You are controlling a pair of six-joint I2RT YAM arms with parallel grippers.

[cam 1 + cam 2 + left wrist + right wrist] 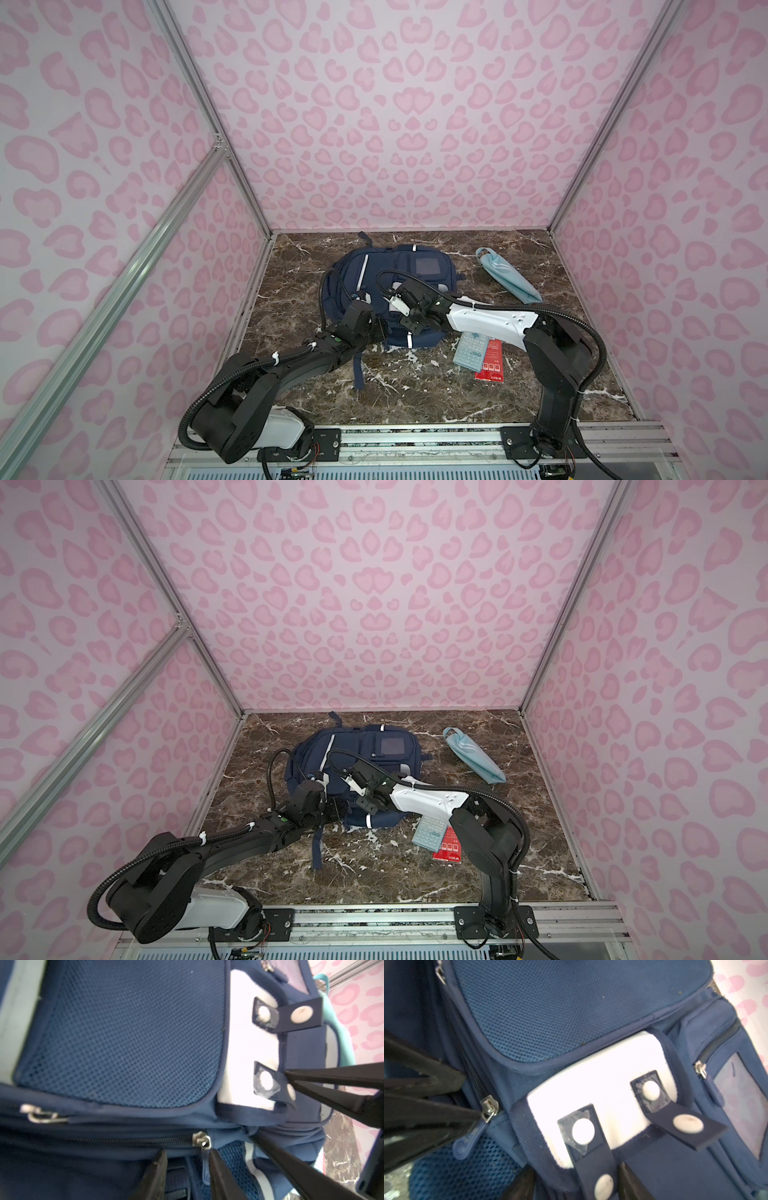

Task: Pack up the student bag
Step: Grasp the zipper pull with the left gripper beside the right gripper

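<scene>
On the near stretch of the brown marbled tabletop [415, 399], a navy shoulder strap [358, 370] trails from the student bag [374, 266] toward the arm bases. To its right a pale blue calculator [471, 349] lies partly over a red booklet [492, 363], both tucked under the right arm. Beyond them the student bag lies flat, front side up, in the middle of the tabletop and reaching toward the back wall. Both arms meet over its near end. The left claw [187, 1153] is released, its jaws standing apart on either side of a blue zip pull [205, 1167] without pinching it. The right claw [576, 1167] is released too, jaws apart astride a navy snap strap [591, 1169] below the white patch [602, 1088]. Farthest back, a light blue pouch [509, 276] lies right of the bag, clear of it.
</scene>
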